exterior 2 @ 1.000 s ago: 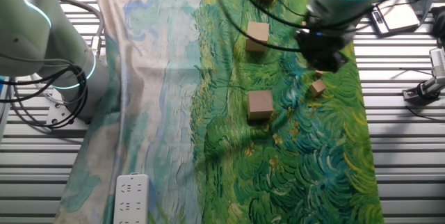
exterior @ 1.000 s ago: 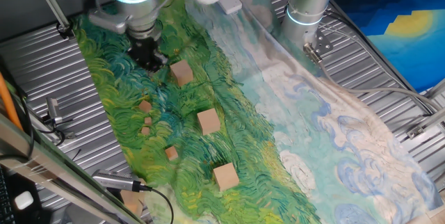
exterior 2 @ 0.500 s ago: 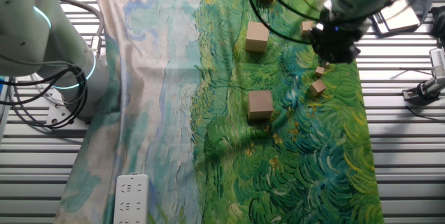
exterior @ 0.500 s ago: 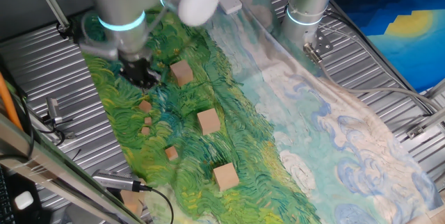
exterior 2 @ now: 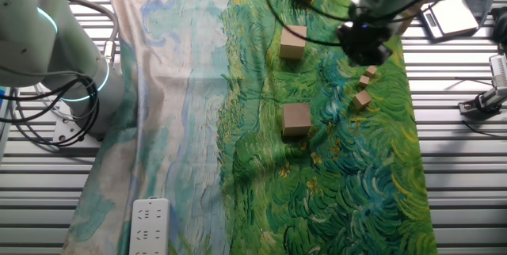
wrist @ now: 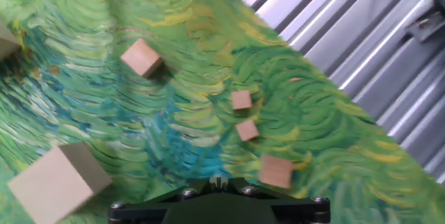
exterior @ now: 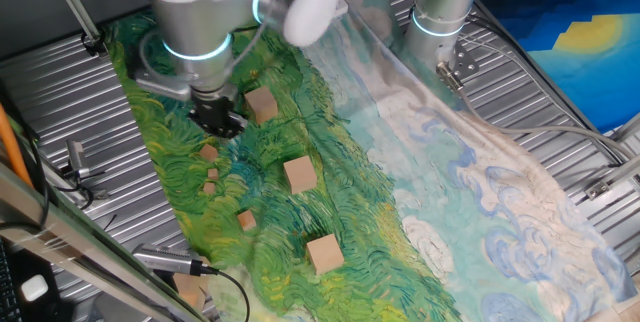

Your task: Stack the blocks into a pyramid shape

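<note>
A: Where are the wooden cubes right now?

B: All down on the painted cloth (exterior: 420, 202) that covers the desk (exterior: 60, 102), none stacked. Three large cubes run in a line: one (exterior: 261, 104) just at 3 o'clock of the arm's jaws, a second (exterior: 299, 174) further toward 5 o'clock, and a third (exterior: 324, 253) beyond that again.

A: And the little ones?

B: Four small cubes lie apart from each other. In the one fixed view, the biggest of them (exterior: 209, 152) sits just at 6 o'clock of the jaws, two tiny ones (exterior: 212, 173) and (exterior: 209, 188) close below it, and another (exterior: 246, 221) further on, well apart.

A: What about the jaws?

B: The gripper (exterior: 214, 118) hangs low above the green part of the cloth, between the first large cube and the small ones. The jaws are clenched; the hand view shows them, dark, at 6 o'clock.
</note>
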`<state>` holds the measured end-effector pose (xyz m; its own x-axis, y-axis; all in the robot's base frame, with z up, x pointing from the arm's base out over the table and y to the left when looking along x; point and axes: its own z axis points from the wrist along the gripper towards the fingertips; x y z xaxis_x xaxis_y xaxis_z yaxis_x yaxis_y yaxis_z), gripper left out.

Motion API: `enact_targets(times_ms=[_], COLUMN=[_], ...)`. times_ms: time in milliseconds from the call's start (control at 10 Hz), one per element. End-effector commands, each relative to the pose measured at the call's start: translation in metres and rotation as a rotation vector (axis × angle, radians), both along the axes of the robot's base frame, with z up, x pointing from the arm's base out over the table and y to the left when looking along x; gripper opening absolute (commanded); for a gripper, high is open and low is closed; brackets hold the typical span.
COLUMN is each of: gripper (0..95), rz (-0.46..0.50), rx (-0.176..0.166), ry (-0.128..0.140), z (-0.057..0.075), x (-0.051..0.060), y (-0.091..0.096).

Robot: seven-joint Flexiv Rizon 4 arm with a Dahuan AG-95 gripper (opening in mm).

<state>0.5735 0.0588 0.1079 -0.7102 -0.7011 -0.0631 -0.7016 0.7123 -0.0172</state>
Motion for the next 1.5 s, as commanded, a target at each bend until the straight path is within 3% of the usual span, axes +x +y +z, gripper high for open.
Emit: enact_targets(times_ms=[100, 500, 900, 1500], gripper=[0.0, 0.0, 0.0, 0.0], rz=[-0.035, -0.061, -0.036, 0.052], rx=[-0.002, 0.004, 0.015, -0.015], ry=[0.023, 0.026, 0.032, 0.037], z=[-0.004, -0.012, -0.026, -0.025], x=[-0.009, -0.025, -0.038, -0.039], y=[0.011, 0.025, 0.024, 0.023])
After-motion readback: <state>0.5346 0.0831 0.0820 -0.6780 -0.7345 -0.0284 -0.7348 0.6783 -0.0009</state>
